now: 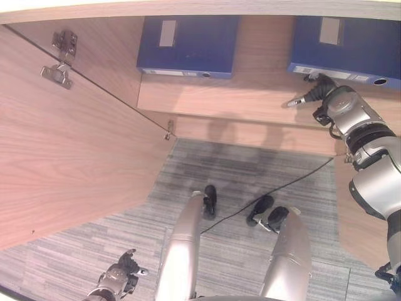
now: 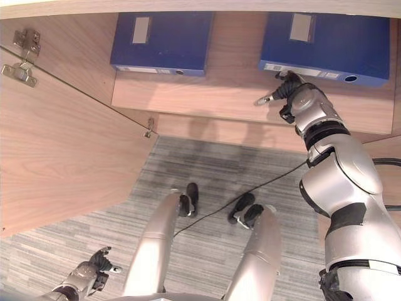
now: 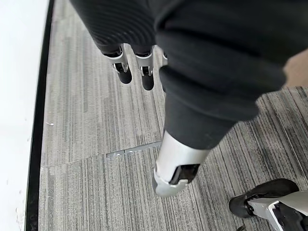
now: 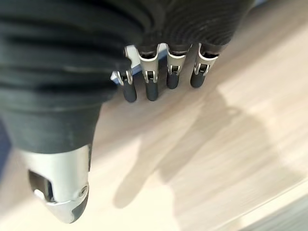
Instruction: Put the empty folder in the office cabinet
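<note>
My right hand [image 1: 321, 89], fingers relaxed and holding nothing, rests beside the blue folder [image 1: 348, 44] lying flat on the cabinet shelf [image 1: 250, 100], seemingly placed.

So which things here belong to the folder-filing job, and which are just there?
Job:
- blue lever-arch folder on the right, lying flat on the shelf
- light wooden cabinet shelf
- right hand, fingers straight, at that folder's spine edge

Just there:
- second blue folder on the left
- open wooden cabinet door
- left hand, low over grey carpet

Left hand [image 3: 159, 72] — fingers relaxed — above carpet [image 3: 96, 183]
</note>
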Robot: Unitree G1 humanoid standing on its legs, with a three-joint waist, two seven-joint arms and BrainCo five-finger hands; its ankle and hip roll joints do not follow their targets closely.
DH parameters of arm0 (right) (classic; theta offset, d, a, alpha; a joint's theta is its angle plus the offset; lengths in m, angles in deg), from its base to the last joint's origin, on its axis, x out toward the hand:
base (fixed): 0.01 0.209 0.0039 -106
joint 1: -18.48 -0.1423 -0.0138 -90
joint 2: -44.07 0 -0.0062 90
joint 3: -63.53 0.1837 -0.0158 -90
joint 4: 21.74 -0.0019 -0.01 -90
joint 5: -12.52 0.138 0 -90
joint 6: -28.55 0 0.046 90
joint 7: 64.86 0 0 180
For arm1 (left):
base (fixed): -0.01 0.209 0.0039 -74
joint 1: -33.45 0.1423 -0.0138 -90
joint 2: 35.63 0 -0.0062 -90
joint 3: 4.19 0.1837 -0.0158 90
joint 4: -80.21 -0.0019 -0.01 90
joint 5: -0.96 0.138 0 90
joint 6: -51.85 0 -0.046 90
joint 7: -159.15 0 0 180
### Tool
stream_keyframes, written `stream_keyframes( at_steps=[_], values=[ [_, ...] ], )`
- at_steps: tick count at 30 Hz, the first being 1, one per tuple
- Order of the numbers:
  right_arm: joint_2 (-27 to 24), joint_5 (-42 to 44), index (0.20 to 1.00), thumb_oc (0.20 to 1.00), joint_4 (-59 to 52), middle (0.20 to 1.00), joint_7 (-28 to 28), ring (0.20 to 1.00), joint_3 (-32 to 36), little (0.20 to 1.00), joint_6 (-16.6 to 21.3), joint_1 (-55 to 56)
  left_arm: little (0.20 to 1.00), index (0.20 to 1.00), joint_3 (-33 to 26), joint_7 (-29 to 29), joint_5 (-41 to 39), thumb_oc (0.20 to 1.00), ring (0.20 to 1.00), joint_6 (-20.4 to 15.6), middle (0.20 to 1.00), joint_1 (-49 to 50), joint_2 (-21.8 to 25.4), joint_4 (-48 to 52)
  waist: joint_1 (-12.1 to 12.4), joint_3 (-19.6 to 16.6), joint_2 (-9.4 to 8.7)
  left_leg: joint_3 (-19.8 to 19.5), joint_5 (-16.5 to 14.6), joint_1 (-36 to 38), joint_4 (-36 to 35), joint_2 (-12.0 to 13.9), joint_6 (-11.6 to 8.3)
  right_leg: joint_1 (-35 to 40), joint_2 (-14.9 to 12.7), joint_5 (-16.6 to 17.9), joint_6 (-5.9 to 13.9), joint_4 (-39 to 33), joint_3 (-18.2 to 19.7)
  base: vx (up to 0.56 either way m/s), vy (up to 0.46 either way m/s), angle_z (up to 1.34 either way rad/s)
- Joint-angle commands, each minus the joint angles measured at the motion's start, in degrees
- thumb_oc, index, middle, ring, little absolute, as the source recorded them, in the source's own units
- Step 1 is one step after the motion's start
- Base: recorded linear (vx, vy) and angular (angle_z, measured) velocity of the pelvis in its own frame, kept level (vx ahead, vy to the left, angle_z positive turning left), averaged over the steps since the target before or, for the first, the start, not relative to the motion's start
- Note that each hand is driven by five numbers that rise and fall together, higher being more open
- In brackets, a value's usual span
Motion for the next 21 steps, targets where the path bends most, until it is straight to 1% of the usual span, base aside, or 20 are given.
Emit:
stream_keyframes(
  at_steps=[1,2,3,4,7,9,10,12,13,14,15,18,19,20,21],
  values=[
    [-4.25,-6.27,1.0,1.0,-2.03,1.0,-6.91,1.0,-3.34,1.0,-0.73,0.7,1.0,1.0,-1.13,1.02,2.36,1.0,1.0,1.09,1.0,1.75,4.23,-1.11,1.15,3.5,0.38,1.6,-1.37,3.41,-4.39,0.87,0.47,6.97,0.44,0.13,1.33,-6.1,5.31,-0.01,0.008,-0.05],
    [-4.32,-6.32,1.0,1.0,-2.15,1.0,-6.96,1.0,-3.31,1.0,-0.79,0.75,1.0,1.0,-1.12,1.03,2.37,1.0,1.0,1.09,1.0,1.77,4.23,-1.09,1.16,3.5,0.39,1.6,-1.35,3.45,-4.43,0.86,0.48,7.0,0.44,0.15,1.34,-6.13,5.31,-0.02,0.015,-0.04],
    [-5.08,-9.38,1.0,1.0,-4.06,1.0,-9.3,1.0,-5.32,1.0,-0.52,2.27,1.0,1.0,-1.58,1.45,2.28,1.0,1.0,0.98,1.0,1.6,4.34,-0.71,0.92,3.75,0.4,1.64,-1.23,3.51,-4.65,0.96,0.42,7.07,0.33,0.34,1.53,-6.37,5.25,-0.02,0.008,-0.04],
    [-5.26,-10.93,1.0,1.0,-4.7,1.0,-10.39,1.0,-6.23,1.0,-0.56,2.93,1.0,1.0,-1.76,1.64,2.23,1.0,1.0,0.98,1.0,1.41,4.3,-0.56,0.81,3.85,0.38,1.66,-1.14,3.72,-4.98,0.97,0.39,7.15,0.33,0.48,1.66,-6.59,5.22,-0.02,0.008,-0.04],
    [-4.64,-17.54,1.0,1.0,-5.75,1.0,-12.3,1.0,-8.77,1.0,-0.36,5.14,1.0,1.0,-1.99,2.06,1.89,1.0,1.0,1.0,1.0,0.48,4.01,-0.21,0.48,4.36,0.32,1.63,-0.75,4.44,-6.08,1.07,0.24,7.78,0.34,1.25,2.1,-7.6,4.98,-0.02,-0.016,-0.04],
    [-1.71,-24.31,1.0,1.0,-4.95,1.0,-13.65,1.0,-9.99,1.0,-1.1,8.12,1.0,1.0,-1.94,2.03,1.75,1.0,1.0,1.22,1.0,-0.44,2.99,-0.27,0.55,4.77,-0.07,1.46,0.14,5.91,-8.18,1.15,-0.06,9.25,0.68,2.26,2.75,-9.68,4.16,-0.02,-0.048,-0.05],
    [-1.54,-24.48,1.0,1.0,-4.81,1.0,-13.6,1.0,-9.92,1.0,-1.09,8.19,1.0,1.0,-1.95,2.01,1.76,1.0,1.0,1.22,1.0,-0.38,3.01,-0.3,0.51,4.85,-0.03,1.4,0.29,6.23,-8.47,1.14,-0.08,9.64,0.75,2.42,2.76,-10.0,4.01,-0.01,-0.034,-0.06],
    [1.84,-31.35,1.0,1.0,-2.84,1.0,-11.43,1.0,-10.38,1.0,-1.44,8.9,1.0,1.0,-1.5,1.45,1.63,1.0,1.0,1.37,1.0,-1.33,2.16,-0.53,0.58,5.21,-0.24,1.45,1.2,8.09,-11.04,1.13,-0.28,11.15,1.19,3.76,3.58,-12.26,3.33,-0.02,-0.036,-0.08],
    [6.75,-37.47,1.0,1.0,1.19,1.0,-9.04,1.0,-9.47,1.0,-2.39,11.72,1.0,1.0,-1.04,0.66,1.71,1.0,1.0,1.64,1.0,-2.04,0.9,-1.34,0.91,5.67,-0.48,1.13,2.84,10.93,-14.95,0.97,-0.76,13.9,2.02,5.63,4.72,-15.92,2.29,-0.03,-0.1,-0.09],
    [10.29,-40.99,1.0,1.0,3.46,1.0,-8.98,1.0,-7.59,1.0,-3.94,14.59,1.0,1.0,-0.93,-0.23,2.89,1.0,1.0,2.03,1.0,-2.51,0.43,-1.97,1.24,5.72,-0.47,0.69,4.32,13.36,-18.42,0.87,-1.34,16.24,2.77,7.01,5.75,-18.89,1.04,-0.02,-0.161,-0.11],
    [12.67,-43.85,1.0,1.0,4.54,1.0,-9.22,1.0,-6.41,1.0,-4.59,17.0,1.0,1.0,-0.7,-0.58,3.7,1.0,1.0,2.22,1.0,-2.9,0.64,-2.13,1.4,5.68,-0.55,0.03,6.4,17.47,-23.51,0.76,-2.03,20.42,3.8,9.04,6.66,-23.89,-0.25,0.02,-0.157,-0.07],
    [13.29,-48.05,1.0,1.0,4.42,1.0,-7.95,1.0,-6.32,1.0,-4.48,20.44,1.0,1.0,-1.36,-0.72,4.52,1.0,1.0,2.04,1.0,-3.33,0.96,-2.34,1.42,4.83,-1.03,-0.21,9.49,23.44,-31.11,0.99,-3.32,26.32,5.47,11.75,8.0,-31.38,-1.74,0.04,-0.093,0.06],
    [13.3,-48.12,1.0,1.0,4.36,1.0,-7.95,1.0,-6.28,1.0,-4.51,20.56,1.0,1.0,-1.35,-0.72,4.56,1.0,1.0,2.03,1.0,-3.23,0.99,-2.32,1.42,4.96,-0.96,-0.25,9.76,23.95,-31.61,1.01,-3.37,26.87,5.63,12.01,8.0,-31.91,-1.89,0.07,-0.1,0.0],
    [14.04,-50.38,1.0,1.0,2.87,1.0,-8.69,1.0,-6.49,1.0,-4.28,22.57,1.0,1.0,-1.88,-0.67,5.5,1.0,1.0,2.31,1.0,-2.59,1.27,-2.37,1.32,4.02,-1.58,-0.25,11.88,28.64,-37.42,1.35,-4.36,31.07,7.43,13.68,8.84,-37.5,-2.73,0.09,-0.123,-0.02],
    [14.55,-52.55,1.0,1.0,2.11,1.0,-8.83,1.0,-7.28,1.0,-4.1,23.24,1.0,1.0,-2.62,-0.39,5.67,1.0,1.0,2.26,1.0,-2.29,1.54,-2.73,1.14,2.86,-2.47,-0.34,13.35,31.99,-40.71,2.05,-5.25,34.26,9.47,14.82,9.2,-42.21,-2.78,0.09,-0.125,-0.02]
  ],
)
